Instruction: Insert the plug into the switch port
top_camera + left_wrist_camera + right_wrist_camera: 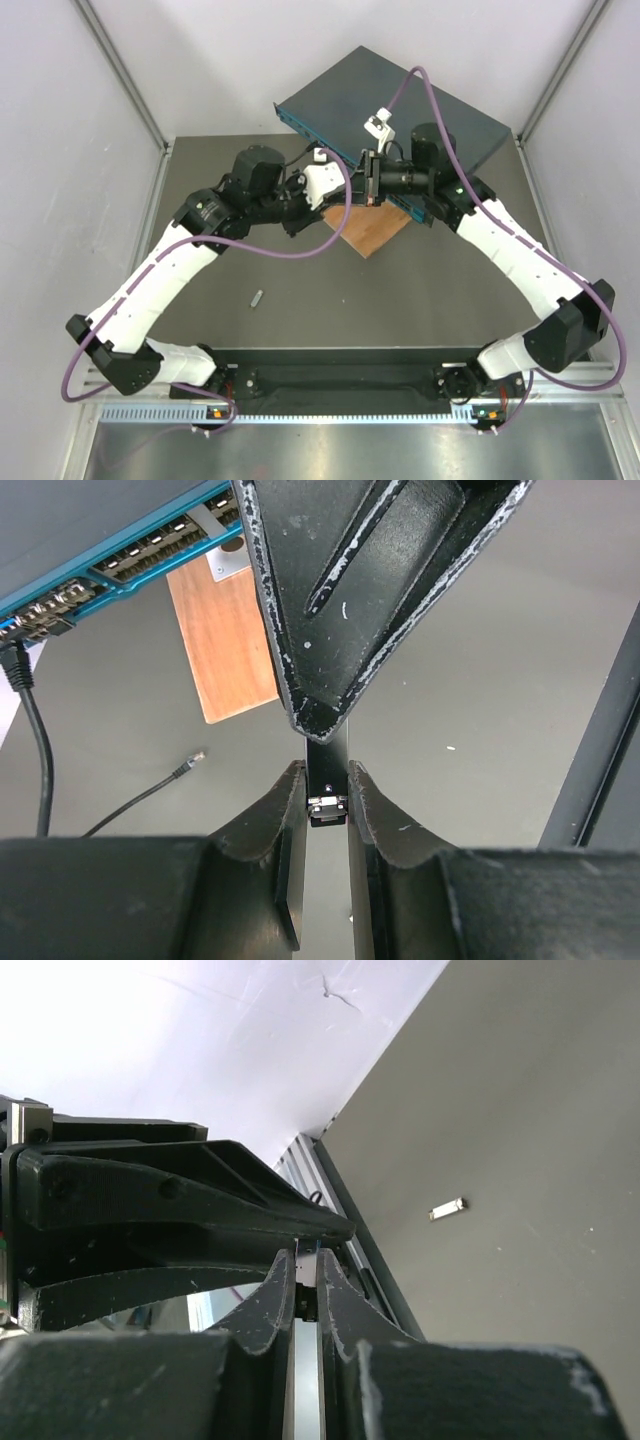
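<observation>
The switch [330, 95] was a flat, dark blue-grey metal box at the far side of the matte grey table [400, 300]. Its teal face, with a row of little sockets, was turned toward me, and a thin brown wooden board [372, 232] lay just at that face. My left gripper [327, 775], scuffed black, was pinched on the plug [327, 808], a slim flat black piece with a small silver end, held in the air near the sockets but apart from them. My right gripper [305, 1265] met it tip to tip, its fingers drawn to a narrow slit gripping the same piece.
</observation>
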